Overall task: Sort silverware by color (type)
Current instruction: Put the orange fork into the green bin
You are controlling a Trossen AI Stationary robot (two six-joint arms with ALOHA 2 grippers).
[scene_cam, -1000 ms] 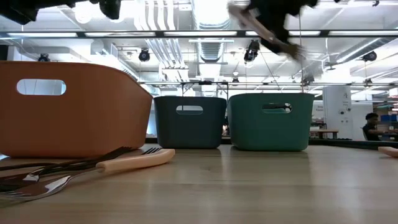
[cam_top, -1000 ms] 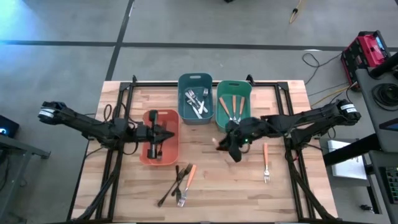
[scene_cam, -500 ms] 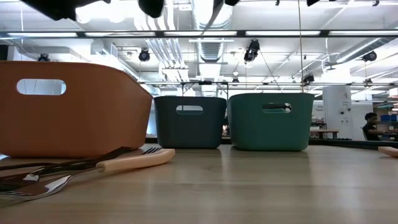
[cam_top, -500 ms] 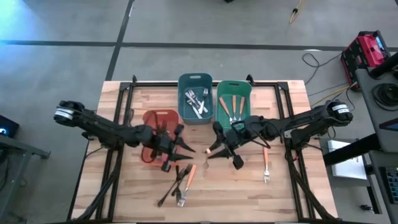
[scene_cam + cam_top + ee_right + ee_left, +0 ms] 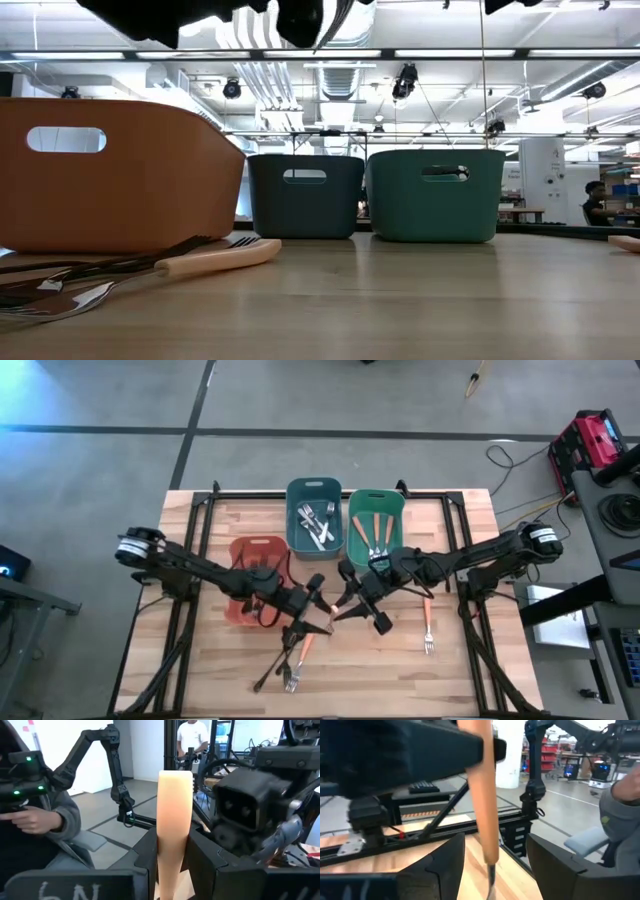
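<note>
While the right hand (image 5: 352,600) pinches an orange-handled fork (image 5: 174,835) mid-counter, the left hand (image 5: 312,622) sits just left of it, fingers spread. That fork's handle (image 5: 484,795) hangs right between them.

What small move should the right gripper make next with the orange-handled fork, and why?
Probably release it once the left gripper has hold of it. The right gripper is shut on the orange-handled fork above the table, and the left gripper is open around its handle.

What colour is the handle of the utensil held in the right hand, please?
Orange handle, clearest in the right wrist view.
</note>
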